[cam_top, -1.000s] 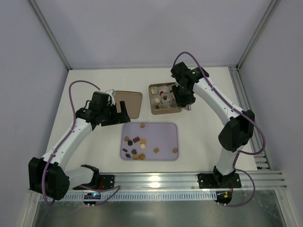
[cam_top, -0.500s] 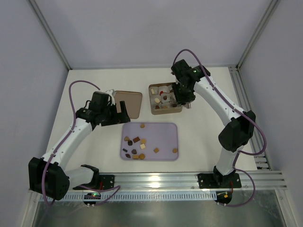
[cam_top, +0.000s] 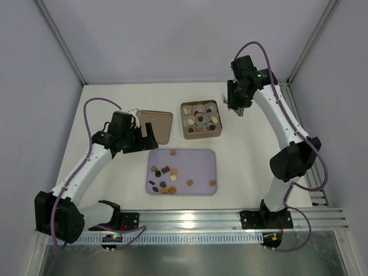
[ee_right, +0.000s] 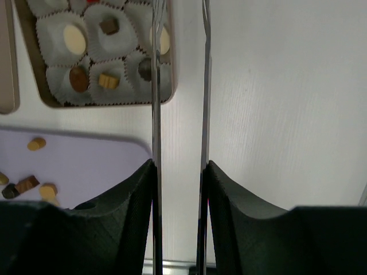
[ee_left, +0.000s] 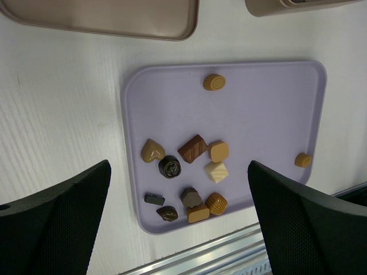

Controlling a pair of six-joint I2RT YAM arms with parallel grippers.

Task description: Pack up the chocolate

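Several chocolates (cam_top: 165, 177) lie loose on a lilac tray (cam_top: 198, 164); the left wrist view shows them (ee_left: 194, 148) in dark brown, caramel and cream. More chocolates (ee_right: 108, 26) sit in white paper cups inside the gold-brown tin (cam_top: 201, 135). My left gripper (cam_top: 145, 138) hovers open and empty by the tray's left edge, its jaws wide either side of the pile (ee_left: 179, 169). My right gripper (cam_top: 236, 108), with thin metal blades (ee_right: 179, 11), is just right of the tin, blades apart with nothing between them.
The tin's lid (cam_top: 156, 125) lies open side up, left of the tin and behind the tray. The tray's right half (ee_left: 264, 103) holds two caramel pieces (ee_left: 303, 160). A metal rail (cam_top: 230, 218) runs along the near edge. Enclosure walls stand on three sides.
My right gripper has risen from over the tin's right side and moved back and to the right, off the tin. The left arm has not moved.
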